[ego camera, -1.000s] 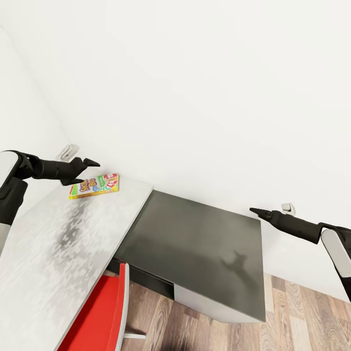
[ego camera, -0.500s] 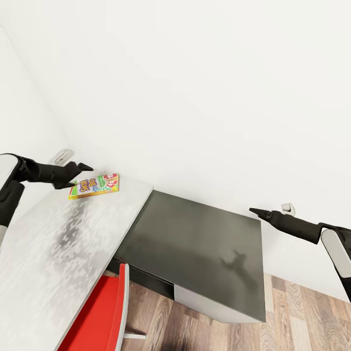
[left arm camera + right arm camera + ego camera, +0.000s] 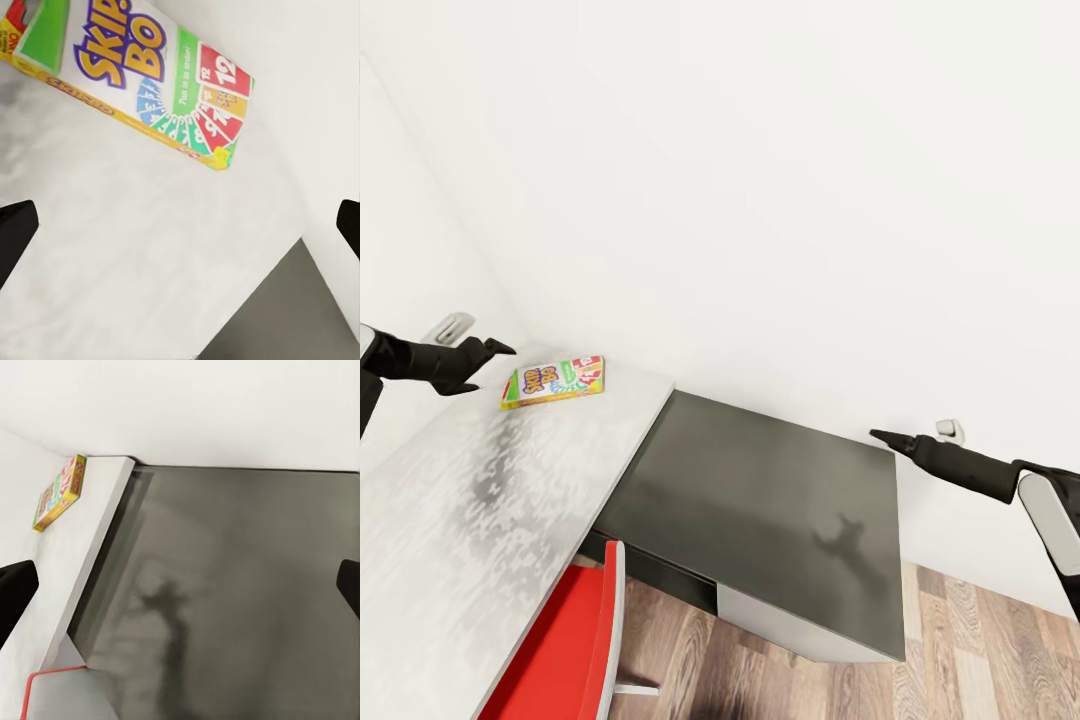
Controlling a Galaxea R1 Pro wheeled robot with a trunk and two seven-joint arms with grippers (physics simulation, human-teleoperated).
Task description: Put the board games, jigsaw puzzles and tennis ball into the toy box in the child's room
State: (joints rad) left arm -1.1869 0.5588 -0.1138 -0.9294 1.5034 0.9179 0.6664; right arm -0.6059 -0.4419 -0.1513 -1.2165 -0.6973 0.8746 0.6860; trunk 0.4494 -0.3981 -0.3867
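One board game, the white and green "Skip-Bo" box (image 3: 553,381), lies flat at the far end of the table's light-grey top (image 3: 470,520), near the wall. My left gripper (image 3: 488,366) hovers open just left of it, a little above the top, holding nothing. In the left wrist view the box (image 3: 127,67) lies ahead of the spread fingertips (image 3: 16,229). My right gripper (image 3: 882,436) hangs open and empty above the far right edge of the lower dark-grey top (image 3: 760,490). The right wrist view looks across that dark top (image 3: 247,585) to the box (image 3: 58,493).
A red chair (image 3: 575,650) is tucked under the light-grey top at the front. White walls close the table in behind and at the left. The arm's wrist camera mount sits beside my right gripper. Wood plank floor (image 3: 980,650) shows at the lower right.
My left arm has drawn back to the left, away from the Skip-Bo box. The right arm and the box have stayed put.
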